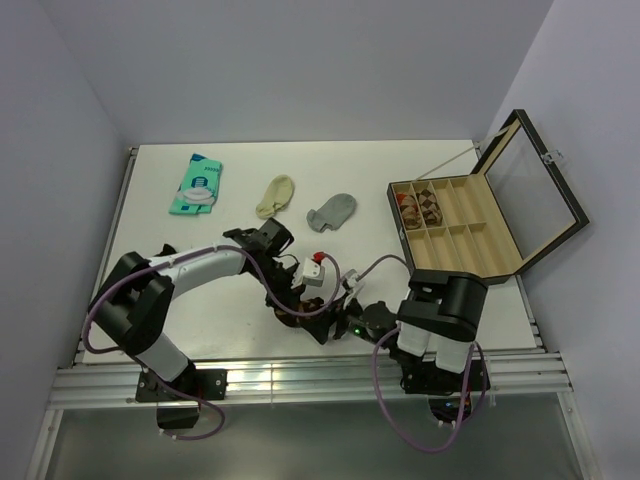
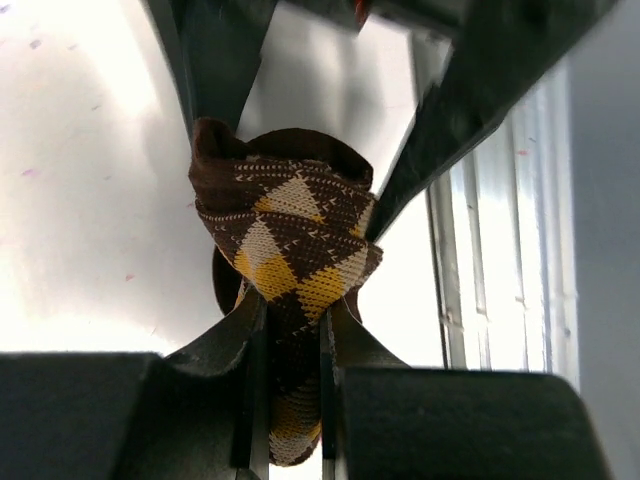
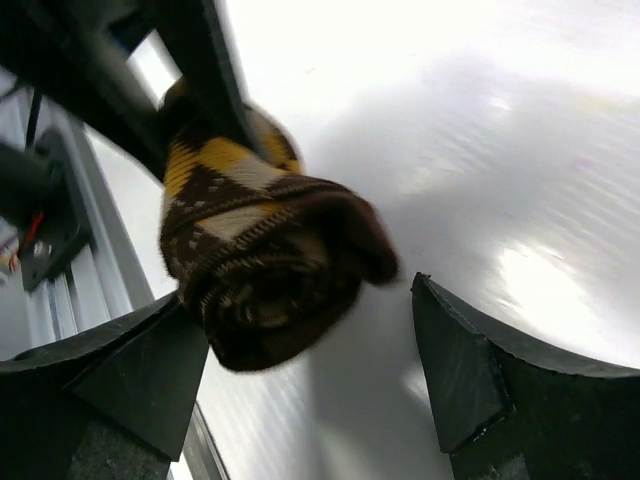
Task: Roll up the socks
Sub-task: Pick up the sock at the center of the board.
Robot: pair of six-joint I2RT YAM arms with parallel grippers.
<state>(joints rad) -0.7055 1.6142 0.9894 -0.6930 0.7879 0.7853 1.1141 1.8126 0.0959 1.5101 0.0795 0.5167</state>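
Left wrist, sock (image 2: 290,240) between fingers (image 2: 222,345), seemingly rolled

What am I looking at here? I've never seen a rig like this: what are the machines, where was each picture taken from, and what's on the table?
Two robot arms, the left arm and the right arm, are bolted at the near edge of a white table. One picture looks down from above; the other two come from cameras on each wrist. The left gripper is pinched shut on a brown argyle sock. The right gripper is open, its fingers either side of that sock's rolled end. On the table lie a cream sock, a grey sock and a teal packet. An open wooden box holds what look like rolled socks in two compartments.
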